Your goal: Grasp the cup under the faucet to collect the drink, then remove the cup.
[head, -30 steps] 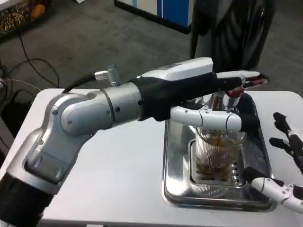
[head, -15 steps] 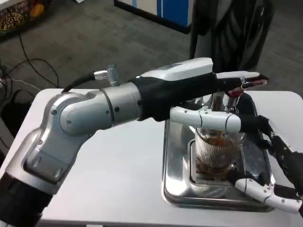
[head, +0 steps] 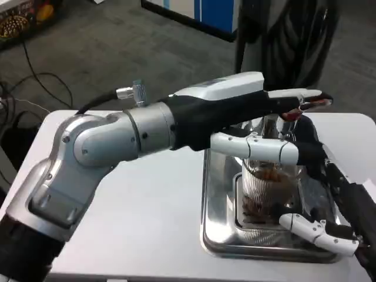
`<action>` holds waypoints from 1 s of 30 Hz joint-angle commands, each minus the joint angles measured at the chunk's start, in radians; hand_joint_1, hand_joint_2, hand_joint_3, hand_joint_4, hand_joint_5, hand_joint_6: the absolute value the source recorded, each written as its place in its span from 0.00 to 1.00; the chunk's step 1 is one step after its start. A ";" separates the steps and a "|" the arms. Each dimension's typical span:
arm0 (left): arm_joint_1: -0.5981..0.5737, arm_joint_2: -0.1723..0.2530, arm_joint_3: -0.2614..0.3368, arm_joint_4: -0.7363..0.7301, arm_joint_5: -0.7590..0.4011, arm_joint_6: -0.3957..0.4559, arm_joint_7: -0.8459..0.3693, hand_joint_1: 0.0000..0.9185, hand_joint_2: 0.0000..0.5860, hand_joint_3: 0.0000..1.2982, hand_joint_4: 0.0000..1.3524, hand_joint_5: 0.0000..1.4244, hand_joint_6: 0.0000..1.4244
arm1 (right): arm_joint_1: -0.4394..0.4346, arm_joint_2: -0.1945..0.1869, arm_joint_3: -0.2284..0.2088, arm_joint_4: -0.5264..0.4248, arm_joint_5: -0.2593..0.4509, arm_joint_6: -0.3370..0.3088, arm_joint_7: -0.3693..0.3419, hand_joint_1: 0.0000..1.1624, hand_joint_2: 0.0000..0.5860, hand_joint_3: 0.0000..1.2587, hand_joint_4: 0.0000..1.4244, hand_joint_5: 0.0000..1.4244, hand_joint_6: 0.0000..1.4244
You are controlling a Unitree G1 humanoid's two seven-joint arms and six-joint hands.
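White table [head: 147,229] fills the foreground, with dark carpet and cables on the floor behind it. Fingers [head: 305,98] of the left hand [head: 258,126] stretch across to the faucet lever [head: 317,102] and seem to press or rest on it, while a lower white finger lies across the cup's [head: 267,188] mouth; whether that finger touches the rim I cannot tell. This hand holds nothing closed in its grasp. The right hand [head: 335,217] stands just beside the cup, its fingers apart: a white one [head: 314,231] curls low in front of the cup's base and the black ones lie along its right side, not clearly clamped on the glass. The cup is a ribbed clear glass, upright on the grille of the steel tray [head: 217,235], right below the faucet, with brown drink inside, roughly half full.

By my judgement the collecting step is near its end and the grasp is forming. The next move calls for the right fingers to close firmly round the cup, the lever to be let go, and then a level pull outward so nothing spills.
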 commanded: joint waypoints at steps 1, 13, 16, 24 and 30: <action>0.016 0.009 -0.040 -0.009 0.019 -0.003 -0.061 0.00 0.19 0.08 0.00 0.05 0.12 | -0.014 0.013 0.013 0.014 -0.006 0.012 -0.013 0.59 0.32 0.00 0.00 0.06 0.00; 0.026 0.015 -0.038 -0.033 0.024 0.013 -0.066 0.00 0.19 0.08 0.00 0.05 0.13 | -0.051 0.040 0.040 0.040 -0.020 0.028 -0.033 0.59 0.33 0.00 0.00 0.06 0.00; 0.028 0.019 -0.036 -0.037 0.026 0.017 -0.068 0.00 0.19 0.08 0.00 0.05 0.13 | -0.058 0.048 0.047 0.046 -0.024 0.035 -0.040 0.59 0.33 0.00 0.00 0.06 0.00; 0.029 0.026 -0.032 -0.048 0.025 0.025 -0.069 0.00 0.19 0.08 0.00 0.05 0.13 | -0.088 0.074 0.072 0.070 -0.038 0.057 -0.064 0.59 0.33 0.00 0.00 0.06 0.00; 0.031 0.033 -0.031 -0.056 0.026 0.028 -0.071 0.00 0.19 0.08 0.00 0.05 0.13 | -0.108 0.098 0.094 0.081 -0.052 0.077 -0.080 0.59 0.33 0.00 0.00 0.06 0.00</action>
